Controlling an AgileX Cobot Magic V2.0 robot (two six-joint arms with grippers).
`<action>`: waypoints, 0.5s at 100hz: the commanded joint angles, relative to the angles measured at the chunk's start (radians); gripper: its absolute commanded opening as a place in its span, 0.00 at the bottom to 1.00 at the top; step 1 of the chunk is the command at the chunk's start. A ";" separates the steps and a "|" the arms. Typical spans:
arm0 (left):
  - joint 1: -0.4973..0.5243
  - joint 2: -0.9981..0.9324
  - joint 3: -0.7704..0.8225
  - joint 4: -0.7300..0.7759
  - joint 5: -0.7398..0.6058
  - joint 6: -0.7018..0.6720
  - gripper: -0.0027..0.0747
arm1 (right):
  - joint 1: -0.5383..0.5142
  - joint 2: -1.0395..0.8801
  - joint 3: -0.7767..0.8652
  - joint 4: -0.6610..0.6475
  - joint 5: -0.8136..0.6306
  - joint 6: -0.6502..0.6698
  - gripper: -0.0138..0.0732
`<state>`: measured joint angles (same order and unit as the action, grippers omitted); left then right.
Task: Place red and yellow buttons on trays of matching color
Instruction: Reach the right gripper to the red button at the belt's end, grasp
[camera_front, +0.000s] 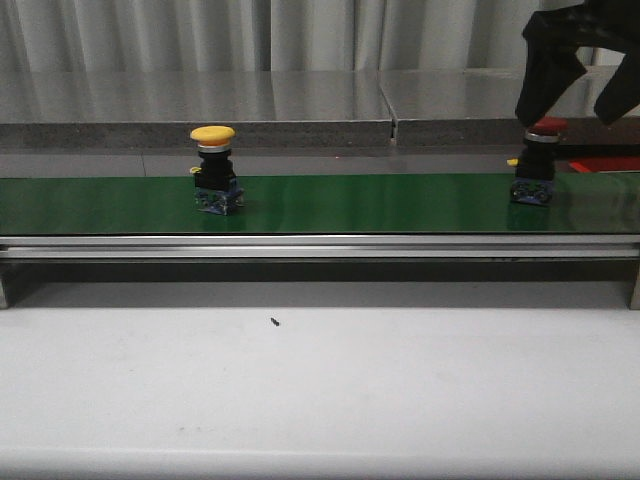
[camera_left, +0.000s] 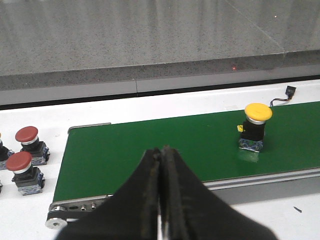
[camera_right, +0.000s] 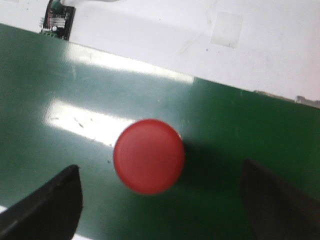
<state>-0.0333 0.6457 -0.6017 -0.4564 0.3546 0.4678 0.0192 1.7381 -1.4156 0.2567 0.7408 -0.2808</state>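
Red button (camera_right: 149, 162) upright on belt (camera_right: 60, 90), directly under spread right pincer (camera_right: 160, 200)

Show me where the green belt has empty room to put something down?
The belt is bare between the yellow button and the red button. The right end is crowded: the open right gripper hangs over the red button.

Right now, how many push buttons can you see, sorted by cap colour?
Red buttons: 3, one on the green belt under the right gripper at, two off the belt's end at and.
Yellow buttons: 1, on the belt.
Total: 4.
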 joint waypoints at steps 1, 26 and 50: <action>-0.008 0.001 -0.026 -0.021 -0.067 0.003 0.01 | -0.003 0.001 -0.075 0.014 -0.030 -0.011 0.89; -0.008 0.001 -0.026 -0.021 -0.067 0.003 0.01 | -0.035 0.094 -0.136 0.012 0.023 0.025 0.62; -0.008 0.001 -0.026 -0.021 -0.067 0.003 0.01 | -0.104 0.084 -0.180 0.013 0.112 0.037 0.33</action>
<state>-0.0333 0.6457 -0.6017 -0.4564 0.3546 0.4678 -0.0546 1.8883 -1.5351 0.2630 0.8439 -0.2442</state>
